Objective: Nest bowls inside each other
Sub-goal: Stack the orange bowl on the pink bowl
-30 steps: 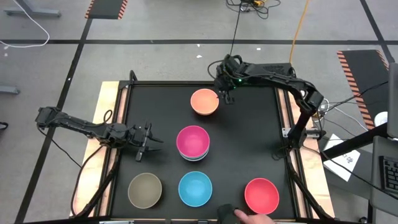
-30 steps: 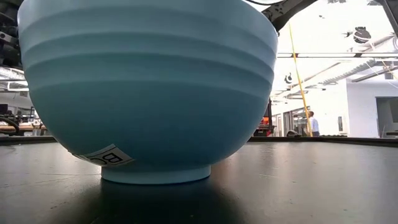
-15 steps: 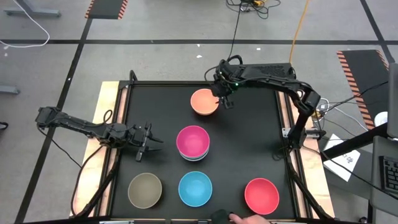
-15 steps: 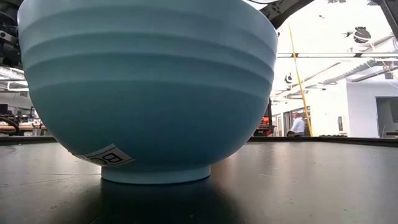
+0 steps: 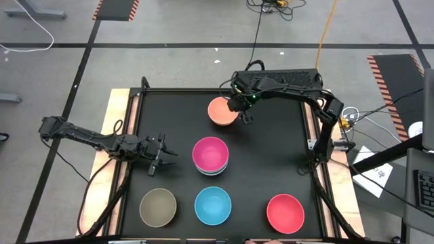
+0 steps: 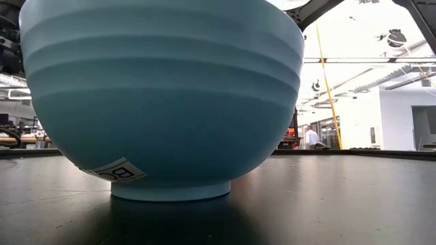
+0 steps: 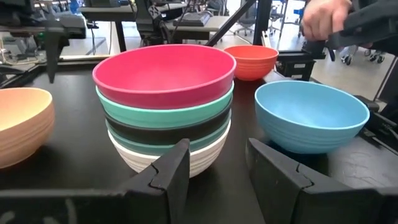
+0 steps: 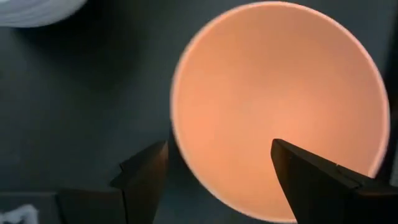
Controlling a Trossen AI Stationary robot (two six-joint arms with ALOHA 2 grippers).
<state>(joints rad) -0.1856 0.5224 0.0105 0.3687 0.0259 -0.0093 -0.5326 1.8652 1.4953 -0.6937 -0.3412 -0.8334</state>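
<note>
Now the peach-orange bowl's (image 8: 280,112) rim lies between the right gripper's (image 8: 214,168) parted fingers.

Right gripper (image 5: 241,112) shifts from beside peach-orange bowl (image 5: 220,110), now above its near right rim; fingers spread, one over bowl's inside, one outside. Person's hand at table's near edge by red bowl (image 5: 285,212) gone from high view. Distant person (image 6: 311,137) in low view moves leftward.
</note>
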